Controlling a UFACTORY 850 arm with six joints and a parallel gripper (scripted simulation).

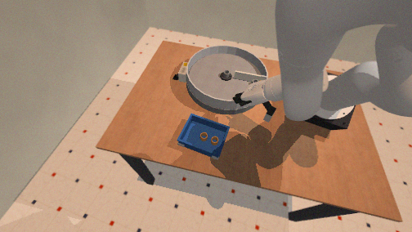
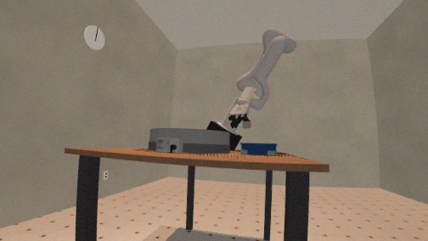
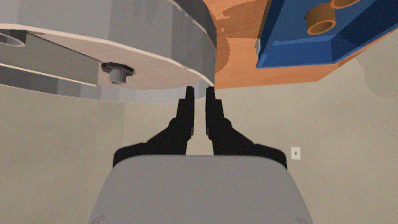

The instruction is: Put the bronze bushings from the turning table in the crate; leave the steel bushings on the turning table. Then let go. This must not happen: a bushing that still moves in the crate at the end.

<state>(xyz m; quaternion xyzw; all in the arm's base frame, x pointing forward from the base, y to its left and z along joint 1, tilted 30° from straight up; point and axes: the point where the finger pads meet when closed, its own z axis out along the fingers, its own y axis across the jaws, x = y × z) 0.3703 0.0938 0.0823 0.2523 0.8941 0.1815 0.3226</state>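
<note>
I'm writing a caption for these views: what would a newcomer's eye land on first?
Probably the big grey turning table, a round, high-walled pan on the wooden table. Next comes the bright blue crate beside it, with two bronze bushings inside. In the top view, the pale arm looms large at the right.

Two bronze bushings (image 1: 209, 138) inside the blue crate (image 1: 189, 144), lower centre; possibly a bushing (image 1: 255, 81) on the turning table (image 1: 208, 87), upper centre.
</note>
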